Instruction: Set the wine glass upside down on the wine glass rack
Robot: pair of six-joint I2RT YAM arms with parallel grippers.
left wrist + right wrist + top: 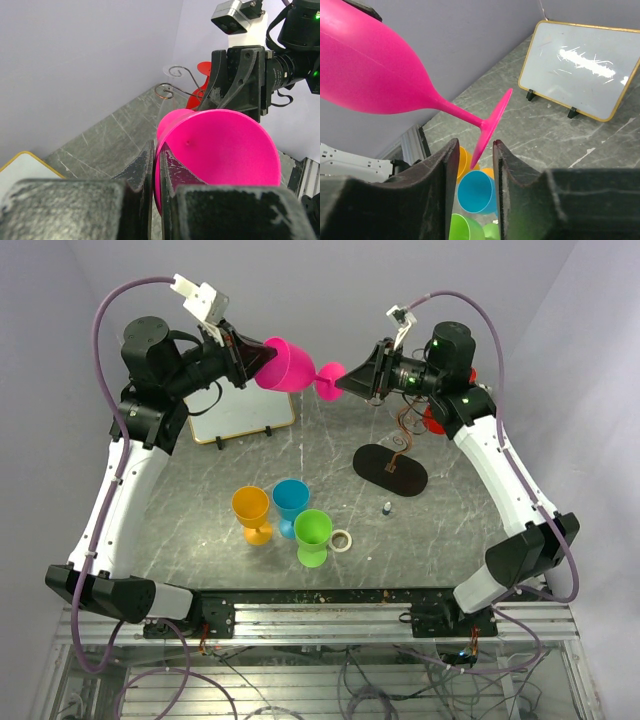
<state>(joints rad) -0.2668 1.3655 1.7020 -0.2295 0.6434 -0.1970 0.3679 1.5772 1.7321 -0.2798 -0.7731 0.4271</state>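
A pink wine glass (290, 367) hangs on its side in the air at the back of the table, bowl to the left, foot to the right. My left gripper (262, 352) is shut on the bowl's rim (225, 150), one finger inside and one outside. My right gripper (345, 380) is open, its fingers on either side of the glass's foot (492, 125) with gaps showing. The wine glass rack stands below on its black oval base (390, 470); its curled wire hooks (172, 90) show in the left wrist view.
Orange (251, 512), blue (291, 502) and green (312, 533) goblets stand upright at the table's front centre beside a tape ring (341, 540). A small whiteboard (240, 412) stands at the back left. A red object (432, 420) sits behind the right arm.
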